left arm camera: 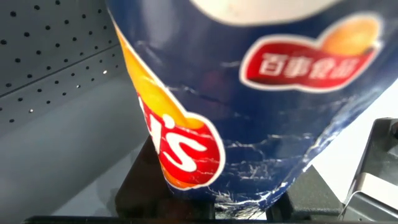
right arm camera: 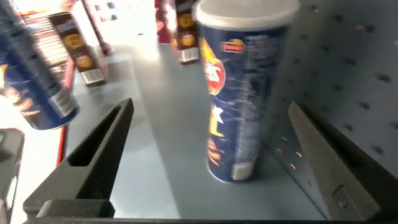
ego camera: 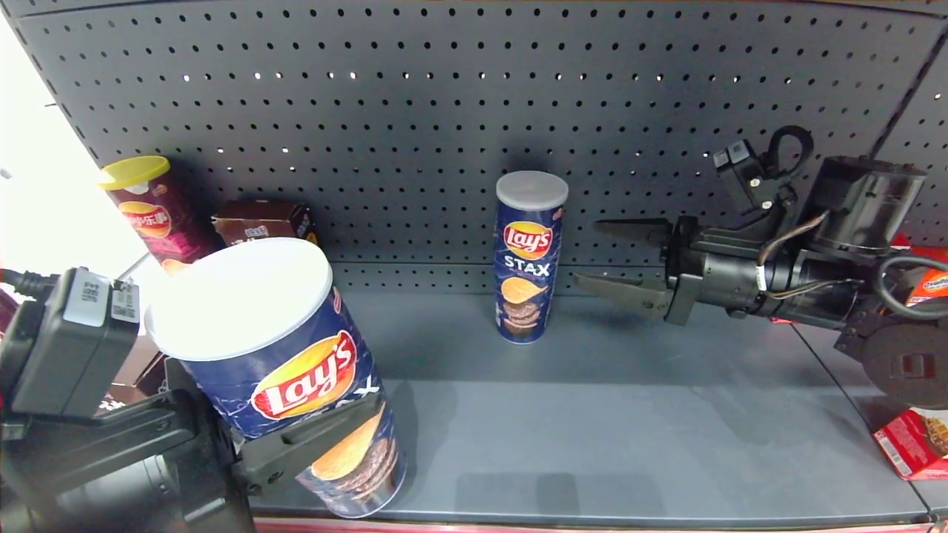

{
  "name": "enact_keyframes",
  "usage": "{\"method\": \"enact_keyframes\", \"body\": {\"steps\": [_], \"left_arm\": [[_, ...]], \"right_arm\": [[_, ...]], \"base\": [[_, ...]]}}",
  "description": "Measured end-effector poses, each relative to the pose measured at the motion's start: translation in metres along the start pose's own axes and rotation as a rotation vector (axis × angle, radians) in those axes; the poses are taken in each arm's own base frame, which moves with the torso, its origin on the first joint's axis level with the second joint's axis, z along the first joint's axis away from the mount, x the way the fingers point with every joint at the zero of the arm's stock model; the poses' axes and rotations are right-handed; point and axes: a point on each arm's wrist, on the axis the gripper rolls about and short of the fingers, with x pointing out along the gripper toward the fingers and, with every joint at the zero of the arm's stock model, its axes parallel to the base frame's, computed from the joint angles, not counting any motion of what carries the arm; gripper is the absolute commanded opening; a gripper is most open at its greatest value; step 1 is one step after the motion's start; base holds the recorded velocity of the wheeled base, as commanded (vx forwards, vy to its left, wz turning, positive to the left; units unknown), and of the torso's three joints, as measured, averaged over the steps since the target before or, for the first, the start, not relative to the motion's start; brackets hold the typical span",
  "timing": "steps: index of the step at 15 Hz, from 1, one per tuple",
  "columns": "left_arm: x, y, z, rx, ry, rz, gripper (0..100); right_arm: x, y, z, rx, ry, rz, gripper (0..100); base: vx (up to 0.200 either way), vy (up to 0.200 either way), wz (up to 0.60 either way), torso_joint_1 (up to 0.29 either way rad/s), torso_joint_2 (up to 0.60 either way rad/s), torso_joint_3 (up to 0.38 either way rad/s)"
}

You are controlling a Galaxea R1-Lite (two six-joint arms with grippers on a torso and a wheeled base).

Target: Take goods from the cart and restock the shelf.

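On the grey shelf (ego camera: 592, 414), which is closed at the back by a dark perforated panel (ego camera: 407, 89), the goods and both grippers are seen.

At the front left edge of the shelf a blue chips can (ego camera: 289, 370) with a white lid is held by the left gripper (ego camera: 326, 437). The can is tilted, with its lid leaning towards the left and its bottom at the front edge of the board. One dark finger (ego camera: 311, 437) is laid across the lower part of the can, so the can is grasped firmly. Whether the bottom of the can touches the board cannot be told. In the left wrist view the same can (left arm camera: 249, 93) is seen very close, above the dark body of the gripper.

At the right side the right gripper (ego camera: 589, 253) is held above the board, and its two fingers (right arm camera: 93, 155) are spread wide apart, with nothing gripped. Its tips are pointed at a second blue can (ego camera: 527, 259), which stands upright near the back panel in the middle of the shelf. This can (right arm camera: 242, 93) is just beside the fingertips and is not touched by them.

In the back left corner a purple can (ego camera: 152, 211) with a yellow lid is leaned, and a brown box (ego camera: 263, 222) is placed just beside it. At the far right a red box (ego camera: 915, 444) is lying near the front edge.
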Motion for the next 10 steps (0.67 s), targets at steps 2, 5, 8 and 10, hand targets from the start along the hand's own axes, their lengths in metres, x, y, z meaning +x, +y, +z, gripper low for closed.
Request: {"method": "enact_keyframes", "body": {"steps": [2, 5, 8, 10], "left_arm": [[0.000, 0.000, 0.000, 0.000, 0.000, 0.000, 0], [0.001, 0.001, 0.002, 0.002, -0.007, 0.001, 0], [0.002, 0.001, 0.004, 0.003, -0.010, 0.001, 0], [0.003, 0.002, 0.006, -0.003, -0.017, 0.000, 0]], "right_arm": [[0.007, -0.006, -0.004, -0.005, -0.004, 0.010, 100], [0.020, -0.011, -0.013, 0.007, 0.004, 0.026, 100], [0.033, -0.013, -0.023, 0.020, 0.015, 0.046, 100], [0.040, -0.018, -0.030, 0.025, 0.021, 0.044, 100]], "base": [[0.000, 0.000, 0.00, 0.000, 0.00, 0.000], [0.000, 0.000, 0.00, 0.000, 0.00, 0.000], [0.000, 0.000, 0.00, 0.000, 0.00, 0.000], [0.000, 0.000, 0.00, 0.000, 0.00, 0.000]]}}
